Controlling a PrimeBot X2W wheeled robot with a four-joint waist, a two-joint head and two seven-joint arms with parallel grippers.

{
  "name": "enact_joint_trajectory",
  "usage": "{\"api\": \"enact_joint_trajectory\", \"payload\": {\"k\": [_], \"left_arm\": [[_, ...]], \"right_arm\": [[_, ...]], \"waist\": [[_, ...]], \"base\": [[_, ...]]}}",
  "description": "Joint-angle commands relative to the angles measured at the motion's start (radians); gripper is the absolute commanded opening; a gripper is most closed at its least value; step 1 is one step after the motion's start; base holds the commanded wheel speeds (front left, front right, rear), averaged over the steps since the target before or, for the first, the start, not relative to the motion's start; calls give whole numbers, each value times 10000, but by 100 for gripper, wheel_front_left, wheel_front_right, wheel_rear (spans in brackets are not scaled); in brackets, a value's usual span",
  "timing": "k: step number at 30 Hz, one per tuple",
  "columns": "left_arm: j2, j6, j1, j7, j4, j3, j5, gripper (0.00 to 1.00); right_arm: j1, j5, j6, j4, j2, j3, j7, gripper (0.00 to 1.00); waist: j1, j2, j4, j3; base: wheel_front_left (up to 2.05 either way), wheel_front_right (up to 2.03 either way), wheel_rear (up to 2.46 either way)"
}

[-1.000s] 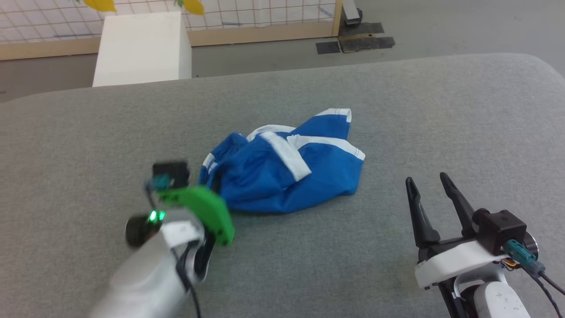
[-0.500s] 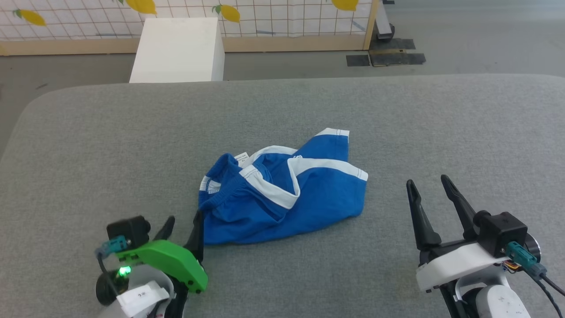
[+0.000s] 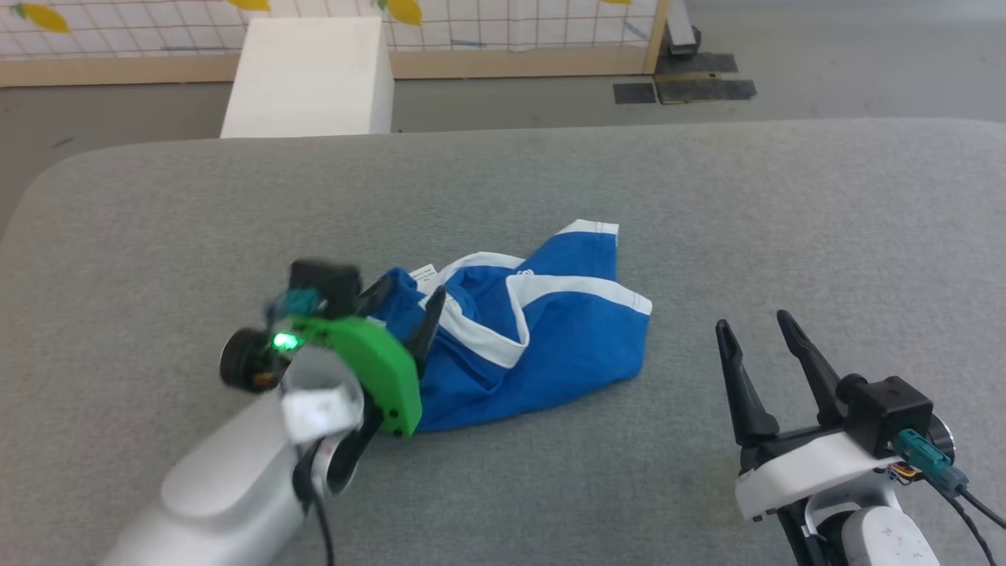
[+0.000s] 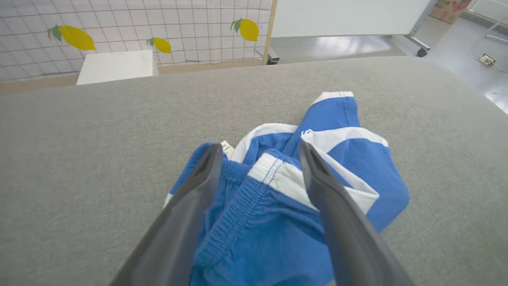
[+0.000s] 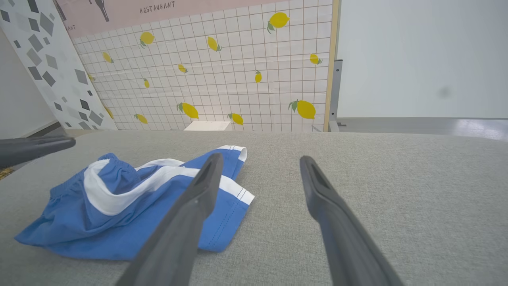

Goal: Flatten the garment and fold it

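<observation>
The crumpled royal-blue fabric garment with white trim bands [image 3: 542, 346] lies bunched near the middle of a wide grey upholstered surface [image 3: 707, 196], its small white label [image 3: 425, 275] showing at the gathered waistband end. The left gripper with its green housing [image 3: 410, 289] is over that waistband end, its two dark fingers spread apart with the ribbed blue fold between them in the left wrist view; whether they touch the cloth I cannot tell. The right gripper [image 3: 752, 322] stands beside the garment's other end, apart from it, fingers also spread and holding nothing. A white box [image 3: 310, 75] stands beyond the surface.
</observation>
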Motion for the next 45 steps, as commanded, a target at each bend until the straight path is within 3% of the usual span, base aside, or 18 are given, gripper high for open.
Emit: {"api": "enact_joint_trajectory", "payload": {"k": [1, 4, 12, 13, 14, 15, 16, 21, 30, 36, 45], "left_arm": [[-129, -194, -360, 345, 288, -153, 7, 100], [-241, -540, -957, 1338, 988, -487, -61, 100], [-263, -815, -1597, 3131, 1766, -907, -367, 100], [-255, -823, -1618, 3195, 1734, -921, -380, 92], [-249, -833, -1635, 3232, 1669, -937, -381, 51], [-238, -825, -1643, 3245, 1618, -950, -369, 35], [-190, -721, -1628, 3173, 1365, -1001, -243, 0], [-34, -166, -1260, 2484, 684, -655, -213, 0], [853, 1549, 1189, 622, -1243, 619, -817, 0], [943, 1915, 2184, -87, -1927, 965, -1090, 0], [652, 1782, 2097, -369, -2025, 941, -1049, 0]], "right_arm": [[-96, 89, -17, 10, 1, 20, -101, 100], [-190, 128, -17, 69, 1, 17, -161, 100], [-250, 168, -17, 215, 1, -46, -277, 100], [-252, 171, -17, 224, 1, -57, -286, 100], [-254, 175, -17, 233, 1, -69, -297, 100], [-255, 176, -17, 239, 1, -77, -304, 100], [-269, 175, -17, 252, 1, -93, -307, 100], [-228, 173, -17, 236, 1, -129, -297, 100], [-304, 49, -17, 73, 1, 36, -86, 100], [-1151, -111, -17, 597, 1, 150, 1250, 100], [-3447, -201, -17, 3128, 1, 120, 3815, 100]], "waist": [[0, 0, -204, 149], [0, 0, -400, 269], [0, 0, -670, 446], [0, 0, -675, 450], [0, 0, -679, 451], [0, 0, -676, 450], [0, 0, -642, 418], [0, 0, -529, 299], [0, 0, -89, 197], [0, 0, 265, 403], [0, 0, 747, 969]], "base": [[0, 0, 0], [0, 0, 0], [0, 0, 0], [0, 0, 0], [0, 0, 0], [0, 0, 0], [0, 0, 0], [0, 0, 0], [0, 0, 0], [0, 0, 0], [0, 0, 0]]}}
